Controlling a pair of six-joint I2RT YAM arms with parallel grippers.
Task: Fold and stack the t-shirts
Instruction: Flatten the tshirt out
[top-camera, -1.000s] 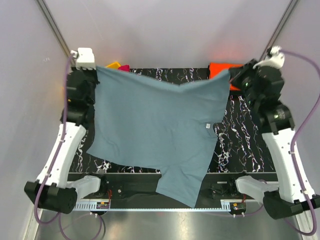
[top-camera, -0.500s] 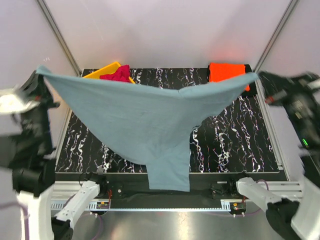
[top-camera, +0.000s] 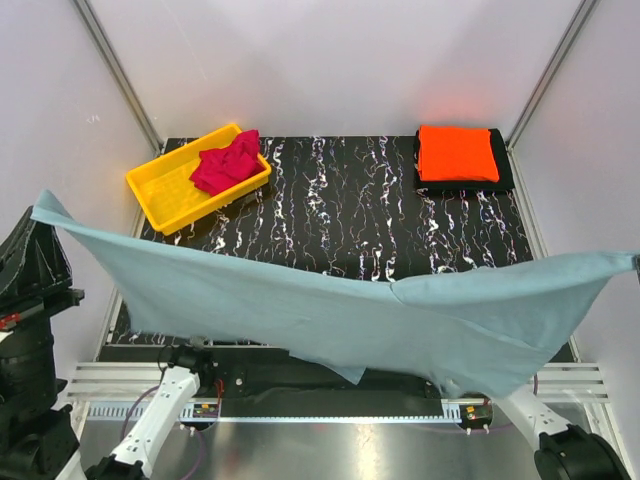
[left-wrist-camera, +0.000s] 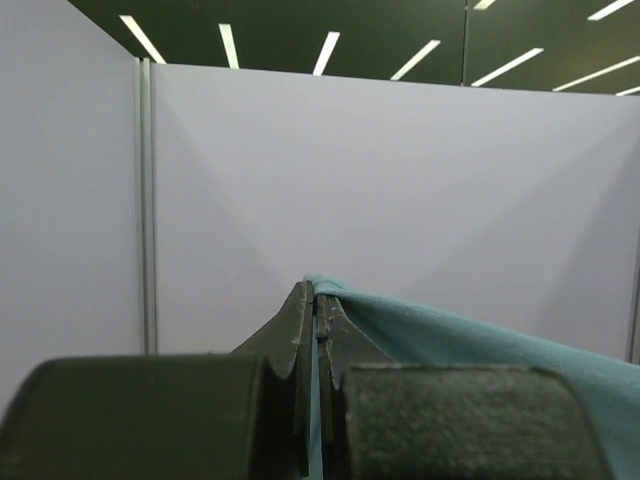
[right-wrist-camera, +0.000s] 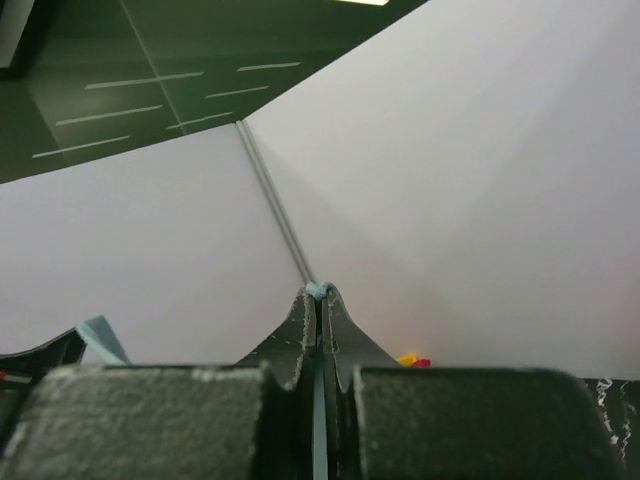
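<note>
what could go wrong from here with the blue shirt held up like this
The left gripper and right gripper each pinch only a thin edge of the grey-blue shirt, so a corner may slip out. The shirt's sagging lower part hangs past the near edge of the table, so it might land partly off it when lowered.

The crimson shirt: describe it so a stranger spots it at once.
On the black marbled table, find the yellow bin at the far left corner. The crimson shirt lies crumpled in it; the orange shirt is folded flat far right, the grey-blue shirt hangs stretched in the air.
</note>
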